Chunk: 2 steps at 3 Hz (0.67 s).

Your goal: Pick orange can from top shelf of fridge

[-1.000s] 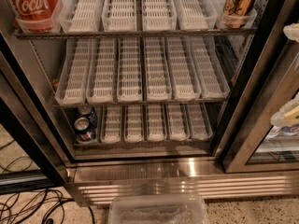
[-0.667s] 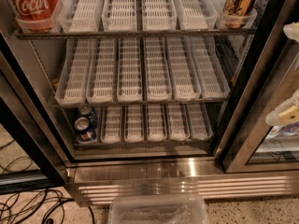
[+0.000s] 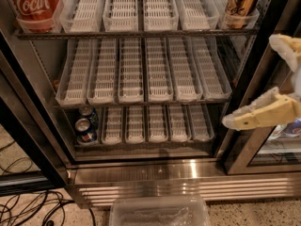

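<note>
1. nearest, at the bottom of the view, a clear plastic tub (image 3: pixel 160 212) sits on the floor, with loose cables (image 3: pixel 28 206) to its left. neither is part of the job.
2. the hand (image 3: pixel 249 81) hangs at the right edge, in front of the black door frame and outside the shelves. its two pale fingers (image 3: pixel 263 114) stand wide apart with nothing between them.
3. as i judge it, no part of the pick is done yet. the reach in, the closing round the can and the lift out are all left.
4. behind the hand is the fridge (image 3: pixel 188 173), its ribbed steel base at the front. small blue cans (image 3: pixel 85 126) sit in the leftmost lane of the lowest tier.
5. farthest up, the top shelf (image 3: pixel 136 33) carries a red coca-cola can (image 3: pixel 35 4) at its left end. the orange can (image 3: pixel 240 4) stands at its right end, in the rightmost lane tray near the front edge, above the hand and a little to its left.
6. the orange can is copper-orange and shiny, streaked with brown and cream. its top is cut off by the edge of the view.
</note>
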Each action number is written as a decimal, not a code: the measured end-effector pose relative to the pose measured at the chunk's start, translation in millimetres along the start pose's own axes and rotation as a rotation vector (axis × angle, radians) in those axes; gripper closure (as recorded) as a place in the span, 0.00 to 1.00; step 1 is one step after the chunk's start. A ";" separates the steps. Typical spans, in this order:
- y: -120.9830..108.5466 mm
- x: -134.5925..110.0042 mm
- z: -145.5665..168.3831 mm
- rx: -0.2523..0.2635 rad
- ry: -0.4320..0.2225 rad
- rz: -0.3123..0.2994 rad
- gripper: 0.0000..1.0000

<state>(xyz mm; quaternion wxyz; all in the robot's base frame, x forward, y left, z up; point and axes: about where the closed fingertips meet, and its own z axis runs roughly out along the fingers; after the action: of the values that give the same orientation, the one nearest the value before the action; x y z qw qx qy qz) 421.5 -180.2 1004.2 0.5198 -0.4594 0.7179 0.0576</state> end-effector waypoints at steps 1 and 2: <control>-4.4 -9.9 19.4 0.109 -0.043 0.085 0.00; -21.8 -20.5 28.6 0.239 -0.072 0.141 0.00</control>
<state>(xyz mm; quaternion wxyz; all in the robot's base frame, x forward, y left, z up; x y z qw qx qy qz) 457.8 -164.3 1016.3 0.5910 -0.3401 0.7310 0.0245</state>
